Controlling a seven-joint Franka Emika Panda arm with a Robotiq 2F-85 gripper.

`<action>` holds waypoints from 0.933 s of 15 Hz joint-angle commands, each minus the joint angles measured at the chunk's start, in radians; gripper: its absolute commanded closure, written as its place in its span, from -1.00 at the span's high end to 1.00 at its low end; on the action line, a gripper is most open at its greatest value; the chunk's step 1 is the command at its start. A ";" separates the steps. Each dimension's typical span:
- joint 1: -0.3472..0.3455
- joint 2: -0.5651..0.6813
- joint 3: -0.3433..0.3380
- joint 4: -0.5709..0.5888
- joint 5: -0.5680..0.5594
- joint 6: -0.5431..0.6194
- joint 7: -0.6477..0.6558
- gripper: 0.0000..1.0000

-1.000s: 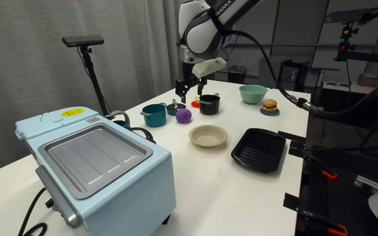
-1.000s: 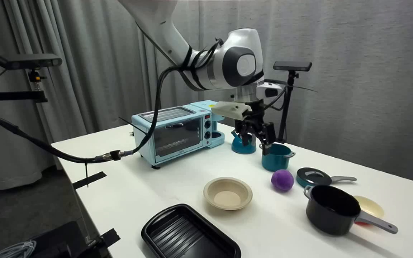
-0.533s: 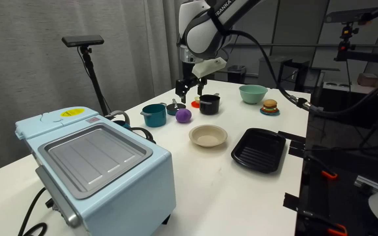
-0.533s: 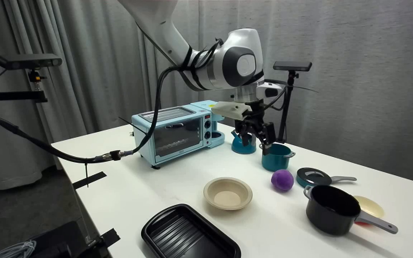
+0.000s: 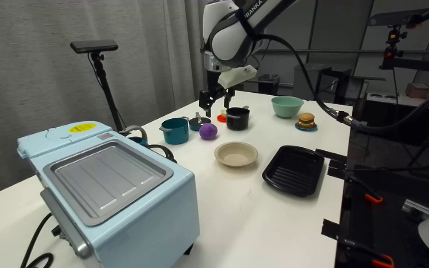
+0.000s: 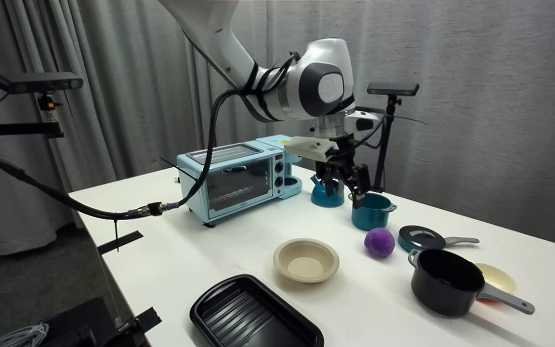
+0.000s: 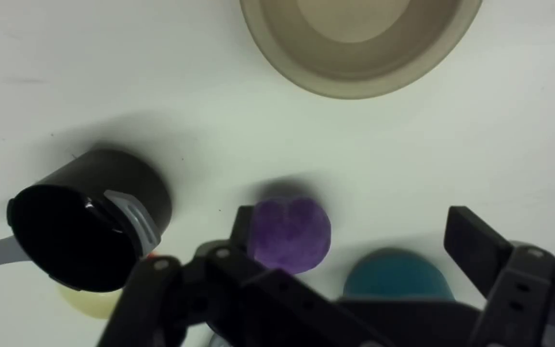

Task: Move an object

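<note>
Two fingers (image 7: 475, 246) of the claw (image 7: 351, 219) stand wide apart above the counter (image 6: 369, 299), where the purple item (image 7: 291, 233) rests between the black pot (image 6: 446, 284) and the teal pot (image 6: 370, 214). In the wrist view one fingertip (image 7: 244, 224) overlaps it, so descending off-centre could roll it. The lettering on the arm (image 5: 233, 44) is illegible; the yellow label (image 5: 82, 127) on the oven (image 5: 151, 216) is illegible

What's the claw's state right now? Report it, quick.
Claw: open, holding nothing; its fingers stand wide apart and the rounded purple item rests on the white table.
</note>
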 commanded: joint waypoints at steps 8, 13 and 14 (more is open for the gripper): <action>-0.002 0.000 0.001 0.002 0.000 -0.003 -0.001 1.00; 0.017 0.135 0.008 0.153 -0.002 -0.029 0.025 1.00; 0.021 0.167 0.008 0.188 -0.002 -0.031 0.027 1.00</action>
